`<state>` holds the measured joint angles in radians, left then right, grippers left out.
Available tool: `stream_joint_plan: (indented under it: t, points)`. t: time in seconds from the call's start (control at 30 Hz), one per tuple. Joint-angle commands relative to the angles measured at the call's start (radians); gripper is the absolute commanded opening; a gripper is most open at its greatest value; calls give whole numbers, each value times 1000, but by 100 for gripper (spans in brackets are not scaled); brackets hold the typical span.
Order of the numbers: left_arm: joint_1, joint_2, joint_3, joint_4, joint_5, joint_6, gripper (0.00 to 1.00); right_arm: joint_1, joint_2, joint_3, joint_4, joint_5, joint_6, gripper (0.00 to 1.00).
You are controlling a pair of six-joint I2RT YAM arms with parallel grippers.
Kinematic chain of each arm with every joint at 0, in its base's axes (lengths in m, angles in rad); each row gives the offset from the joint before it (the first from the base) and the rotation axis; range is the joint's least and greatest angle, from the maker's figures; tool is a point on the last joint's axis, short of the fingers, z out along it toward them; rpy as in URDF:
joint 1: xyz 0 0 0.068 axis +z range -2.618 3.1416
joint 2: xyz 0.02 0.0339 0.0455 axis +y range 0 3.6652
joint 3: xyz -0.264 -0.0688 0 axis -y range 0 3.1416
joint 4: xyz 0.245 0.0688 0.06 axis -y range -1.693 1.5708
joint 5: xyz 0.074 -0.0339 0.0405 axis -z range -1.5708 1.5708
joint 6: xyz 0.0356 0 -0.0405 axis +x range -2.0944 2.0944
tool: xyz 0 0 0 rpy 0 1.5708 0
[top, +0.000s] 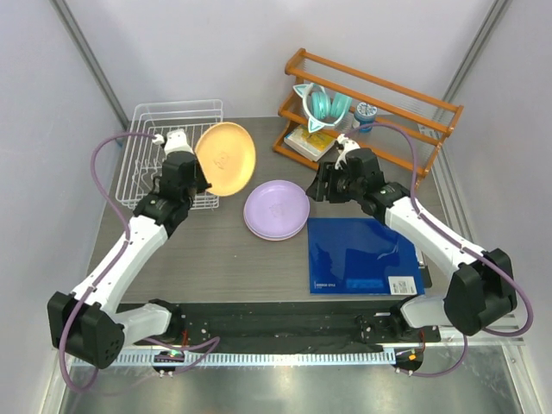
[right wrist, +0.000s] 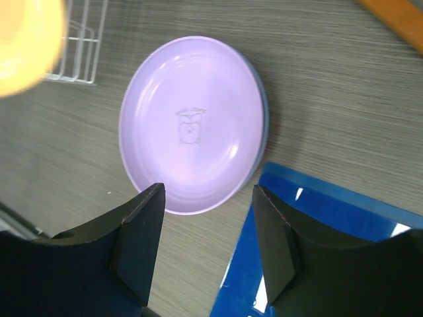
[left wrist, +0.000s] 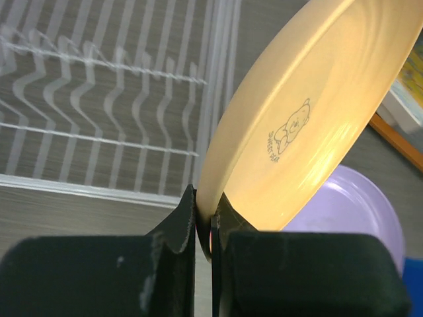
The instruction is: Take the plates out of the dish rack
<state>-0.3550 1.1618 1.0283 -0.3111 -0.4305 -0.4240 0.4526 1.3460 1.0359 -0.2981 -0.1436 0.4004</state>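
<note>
My left gripper (top: 200,184) is shut on the rim of the yellow-orange plate (top: 225,158) and holds it tilted in the air beside the white wire dish rack (top: 147,155). In the left wrist view the plate (left wrist: 310,125) rises from between my fingers (left wrist: 182,221), with the rack (left wrist: 99,99) to its left. The lavender plate (top: 276,208) lies on the table on top of a stack; a blue rim shows under it in the right wrist view (right wrist: 263,112). My right gripper (right wrist: 208,228) is open and empty above the table just right of the lavender plate (right wrist: 192,125). The pink plate is hidden.
A blue mat (top: 362,255) lies on the table right of the plate stack. An orange wooden shelf rack (top: 371,103) at the back right holds teal headphones (top: 323,105), a small cup (top: 366,114) and a book (top: 309,142).
</note>
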Motion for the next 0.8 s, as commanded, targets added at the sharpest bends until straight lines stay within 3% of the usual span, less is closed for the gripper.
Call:
stream_joint_plan:
  t: [0.0,0.3,0.63,0.73,0.77]
  points:
    - [-21,-11,-43,79,306,-159,0,14,-21,-10,157,-111,49,61]
    - [-102,-8,-120,139,394,-236,0,46,54,10,214,-119,61,62]
    - [-213,-22,-163,155,369,-269,0,69,139,35,221,-82,43,61]
    - [-225,-27,-169,158,362,-268,0,67,157,35,215,-67,41,35]
    - [-225,-28,-172,155,349,-266,0,69,160,32,214,-67,41,8]
